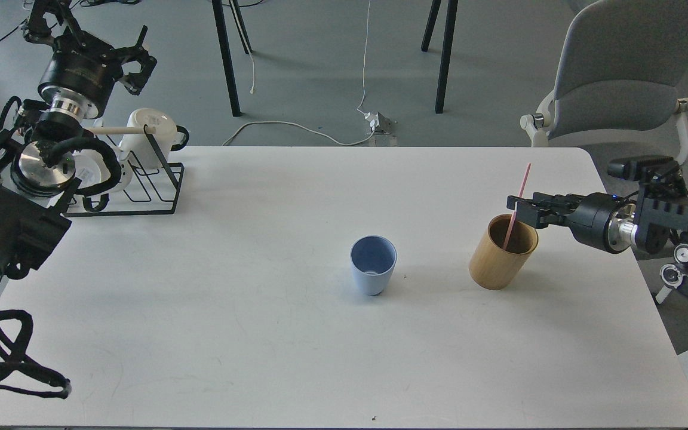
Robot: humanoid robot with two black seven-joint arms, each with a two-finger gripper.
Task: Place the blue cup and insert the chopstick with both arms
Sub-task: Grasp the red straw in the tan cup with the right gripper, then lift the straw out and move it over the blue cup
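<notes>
The blue cup [373, 264] stands upright and alone near the middle of the white counter [260, 334], mouth open to the ceiling, with nothing inside it that can be made out. To the cup's right, near but apart, a tan wooden cylinder [502, 254] holds the pink chopstick [517, 203], which leans out of its mouth and rises well above its rim. The right hand [516, 212] reaches in from beyond the cylinder, on the side away from the cup, at the height of the stick's middle; its fingers appear to close around the shaft, though the view is too dark and small to say for certain that they pinch it. Far to the cup's left and behind it, the left hand [135, 63] hangs raised with its fingers spread and nothing between them, above a black wire rack [141, 191] carrying white mugs [147, 134].

Judged from how things lie, the cup is placed and the chopstick is the step in hand. The stick looks light, stiff and smooth, so it may swing or slip in a loose grip; a firm hold around mid-shaft, lifted straight up clear of the cylinder, seems the sound choice. The cup looks like light plastic and could tip if the stick's end strikes its rim.
</notes>
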